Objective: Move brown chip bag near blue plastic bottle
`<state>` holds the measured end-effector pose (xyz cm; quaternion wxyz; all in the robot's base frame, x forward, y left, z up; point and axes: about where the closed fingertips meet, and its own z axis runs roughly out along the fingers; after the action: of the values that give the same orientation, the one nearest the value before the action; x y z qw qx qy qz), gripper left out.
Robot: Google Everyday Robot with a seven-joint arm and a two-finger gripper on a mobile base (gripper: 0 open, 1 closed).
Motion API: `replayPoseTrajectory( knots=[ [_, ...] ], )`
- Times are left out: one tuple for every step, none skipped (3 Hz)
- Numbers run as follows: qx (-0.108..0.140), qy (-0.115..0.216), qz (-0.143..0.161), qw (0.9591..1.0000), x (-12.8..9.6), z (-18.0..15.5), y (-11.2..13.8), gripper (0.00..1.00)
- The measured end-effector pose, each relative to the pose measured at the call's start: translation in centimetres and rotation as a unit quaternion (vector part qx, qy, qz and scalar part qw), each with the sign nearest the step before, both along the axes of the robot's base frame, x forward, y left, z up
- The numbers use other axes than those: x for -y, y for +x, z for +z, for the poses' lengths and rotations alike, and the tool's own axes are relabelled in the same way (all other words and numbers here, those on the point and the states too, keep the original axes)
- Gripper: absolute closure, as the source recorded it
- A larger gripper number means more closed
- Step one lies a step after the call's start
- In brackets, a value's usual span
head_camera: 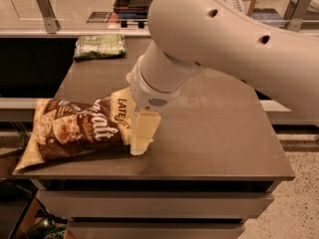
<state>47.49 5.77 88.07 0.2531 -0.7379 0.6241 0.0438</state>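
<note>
Down a little above the tabletop with the gripper (140,144), touching the cream-yellow end of the brown chip bag (75,131). Not clamped on that end, only set against it: the gripper is fully open. Likely aimed at this end because flat, crimped and thin enough to pinch, and because nearest the bare stretch of table (214,133) on the gripper's other side, which leaves room to drag or lift the bag that way. Lying flat, the bag's length running from the gripper toward the view's left and reaching the table's front corner there. Beyond the gripper and further left, at the back edge, a smaller green bag (99,46), well apart and no part of the job. No sign of the blue plastic bottle anywhere in view, possibly behind the bulk above the gripper, so no judging yet which way to carry the bag. Reaching in from the upper right with the arm (224,44): a thick white link sloping down across the table, bending at a round wrist housing (154,83) just above the gripper, then pointing almost straight down with a slight tilt.
</note>
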Motion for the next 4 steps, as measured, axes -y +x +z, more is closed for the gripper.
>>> replayPoseTrajectory(
  knots=[
    [-0.006,0.026,0.006,0.9996,-0.5,-0.9,0.6,0.0],
    [-0.02,0.07,0.013,0.9972,-1.8,-2.9,0.9,0.0],
    [-0.031,0.111,0.022,0.9931,-3.0,-4.4,1.0,0.02],
    [-0.046,0.141,0.036,0.9883,-4.0,-5.6,0.7,0.2]
  ],
)
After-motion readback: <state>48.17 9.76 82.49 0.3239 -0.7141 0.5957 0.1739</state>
